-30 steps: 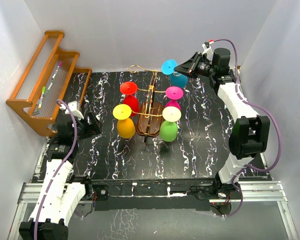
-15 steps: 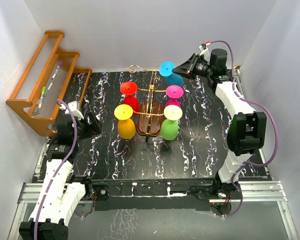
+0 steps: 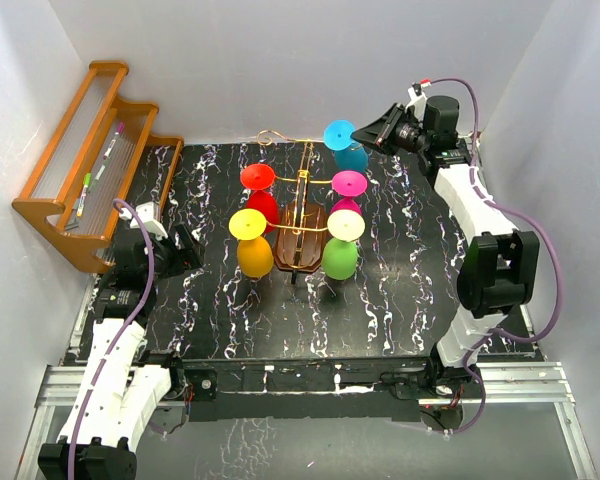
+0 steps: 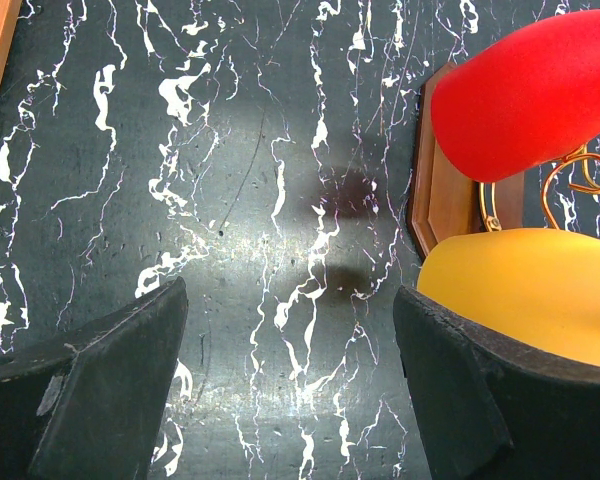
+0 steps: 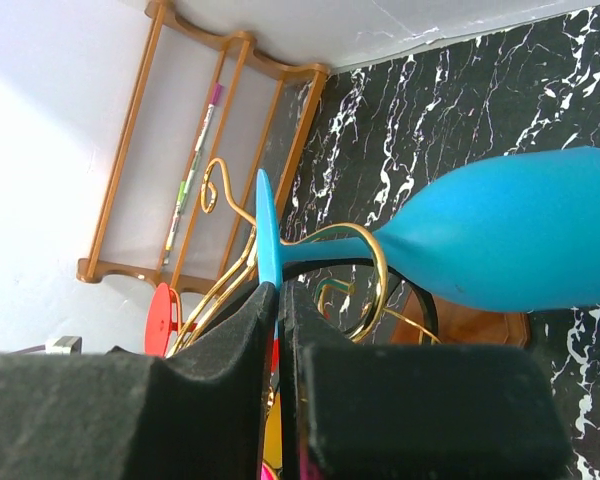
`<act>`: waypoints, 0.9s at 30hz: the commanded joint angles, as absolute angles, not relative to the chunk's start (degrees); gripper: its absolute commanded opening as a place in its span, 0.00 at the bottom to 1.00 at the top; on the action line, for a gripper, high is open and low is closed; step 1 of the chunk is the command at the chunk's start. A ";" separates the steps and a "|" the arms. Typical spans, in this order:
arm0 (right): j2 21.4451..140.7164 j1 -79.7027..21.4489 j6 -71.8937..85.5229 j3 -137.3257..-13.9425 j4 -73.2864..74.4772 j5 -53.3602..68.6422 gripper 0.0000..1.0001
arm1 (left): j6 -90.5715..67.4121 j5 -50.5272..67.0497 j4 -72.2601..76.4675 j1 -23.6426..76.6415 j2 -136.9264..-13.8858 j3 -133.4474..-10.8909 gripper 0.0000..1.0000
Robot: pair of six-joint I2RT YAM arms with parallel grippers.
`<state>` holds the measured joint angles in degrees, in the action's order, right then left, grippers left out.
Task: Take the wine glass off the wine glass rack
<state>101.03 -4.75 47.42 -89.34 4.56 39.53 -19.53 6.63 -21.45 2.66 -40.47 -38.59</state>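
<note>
A: Where is the smooth turquoise wine glass (image 3: 356, 157)?
B: Upper centre, stem inside a gold wire curl of the dark oval wooden rack (image 3: 292, 254). The right gripper (image 3: 356, 132) pinches its thin round foot; the left gripper (image 4: 290, 305) stands spread.

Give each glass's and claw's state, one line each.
blue wine glass, upside down, stem in a wire arm of the wine glass rack, foot in the right claw
right claw, shut on that foot
left claw, open, empty
red glass, hanging upside down
yellow glass, hanging upside down
pink glass, hanging upside down
green glass, hanging upside down
</note>
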 commanded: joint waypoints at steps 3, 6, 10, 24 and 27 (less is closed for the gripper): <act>95.94 -4.44 46.74 -88.57 1.41 37.82 0.08 | -19.60 7.21 -20.83 2.86 -40.25 -38.61 0.81; 95.15 -4.38 46.82 -88.10 1.43 37.22 0.08 | -19.60 7.24 -20.83 2.83 -40.25 -38.64 0.81; 95.43 -4.14 47.58 -88.06 0.65 39.62 0.08 | -19.60 7.29 -20.73 2.81 -40.25 -38.61 0.81; 97.38 -4.20 48.04 -89.08 -0.10 46.05 0.08 | -19.60 7.28 -20.83 2.86 -40.34 -38.51 0.81; 97.24 -4.24 47.59 -88.75 0.74 46.32 0.08 | -19.60 7.38 -20.82 2.82 -40.42 -38.61 0.81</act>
<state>98.32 -4.38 48.10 -88.25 4.08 44.29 -19.53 6.63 -21.43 2.66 -40.47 -38.59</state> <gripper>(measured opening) 0.084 0.816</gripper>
